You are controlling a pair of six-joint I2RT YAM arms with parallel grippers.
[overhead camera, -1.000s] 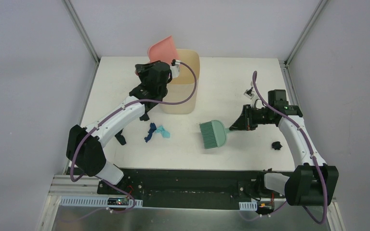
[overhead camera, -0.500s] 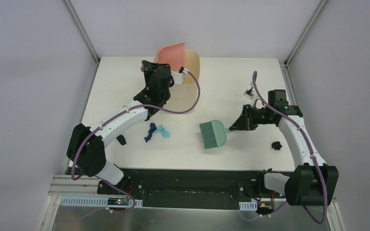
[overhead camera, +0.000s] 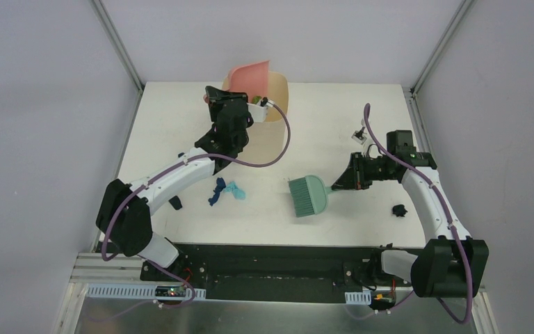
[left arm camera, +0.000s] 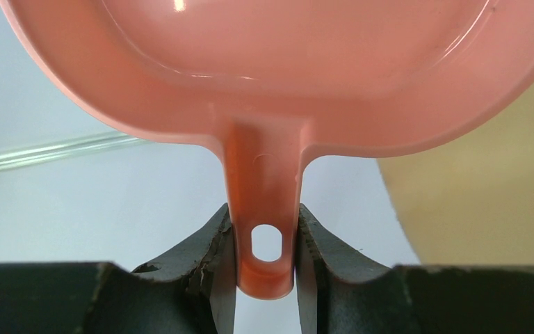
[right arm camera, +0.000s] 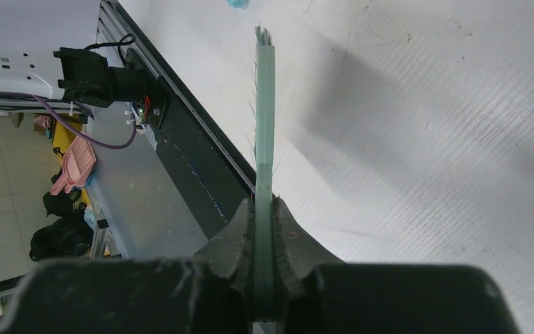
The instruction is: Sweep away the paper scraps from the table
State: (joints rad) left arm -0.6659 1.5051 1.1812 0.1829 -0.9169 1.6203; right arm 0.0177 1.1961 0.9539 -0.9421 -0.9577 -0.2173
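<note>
My left gripper (left arm camera: pixel 266 254) is shut on the handle of the pink dustpan (left arm camera: pixel 278 62). It holds the pan raised and tilted at the rim of the beige bin (overhead camera: pixel 279 103), at the table's (overhead camera: pixel 334 111) rear middle; the pan also shows in the top view (overhead camera: pixel 248 75). My right gripper (right arm camera: pixel 264 229) is shut on the handle of the green hand brush (right arm camera: pixel 265 104). The brush head (overhead camera: pixel 308 195) is low over the table's centre. A dark blue scrap (overhead camera: pixel 217 191) and a teal scrap (overhead camera: pixel 234 190) lie left of the brush. A black scrap (overhead camera: pixel 399 209) lies at the right, near my right arm.
A small dark piece (overhead camera: pixel 174 202) lies beside my left arm near the front edge. A white tag (overhead camera: pixel 359 133) hangs on the right arm's cable. Metal posts stand at the rear corners. The black base rail (overhead camera: pixel 271 261) runs along the front.
My left arm has swung the dustpan right, over the bin's rim, and tilted it more. The right arm, the brush and the scraps have not moved.
</note>
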